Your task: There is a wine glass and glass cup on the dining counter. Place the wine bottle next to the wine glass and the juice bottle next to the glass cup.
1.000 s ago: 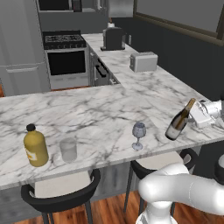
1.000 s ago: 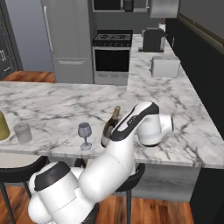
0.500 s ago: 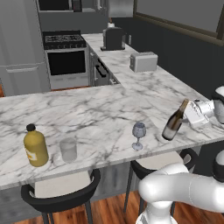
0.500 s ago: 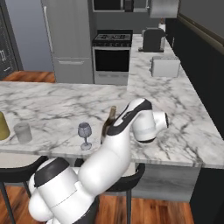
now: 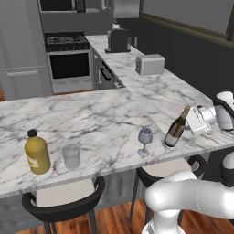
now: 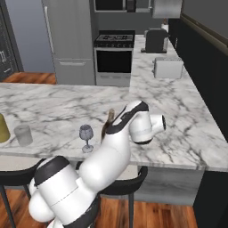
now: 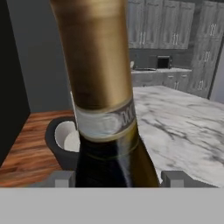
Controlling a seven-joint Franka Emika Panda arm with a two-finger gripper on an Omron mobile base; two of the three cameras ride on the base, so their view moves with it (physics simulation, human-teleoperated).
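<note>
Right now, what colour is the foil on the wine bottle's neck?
Gold-tan, clearest in the hand view, on the wine bottle.

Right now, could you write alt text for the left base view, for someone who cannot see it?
The robot's hand holds a tilted wine bottle by the neck, its base above the dining counter just right of the wine glass. Far left stand the juice bottle and glass cup, side by side.

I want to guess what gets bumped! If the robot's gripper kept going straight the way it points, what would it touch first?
The wine bottle: the gripper already has its neck between the fingers, tilted. Beyond it probably comes the wine glass, though depth is unclear.
</note>
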